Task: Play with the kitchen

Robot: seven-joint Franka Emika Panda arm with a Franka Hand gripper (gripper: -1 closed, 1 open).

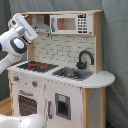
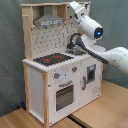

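The kitchen [image 1: 65,95] is a tall toy of white panels and light wood, with a black-red hob [image 1: 37,65], a sink [image 1: 70,74], a black tap [image 1: 85,57], a grey hood [image 1: 42,28] and an oven door [image 1: 27,105]. In the second exterior view the kitchen [image 2: 60,85] shows its hob [image 2: 52,59], hood [image 2: 50,20] and oven door [image 2: 64,95]. My gripper [image 1: 31,35] hangs in front of the upper part, at hood height. In the second exterior view the gripper [image 2: 74,7] is near the top shelf, above the tap [image 2: 75,39]. It touches nothing that I can see.
A microwave panel [image 1: 70,23] sits in the top shelf, with a tile-patterned back [image 2: 52,39] below it. The arm's elbow [image 2: 97,32] and forearm [image 2: 117,56] reach across in front of the sink side. A wooden floor [image 2: 100,112] lies below and a grey curtain hangs behind.
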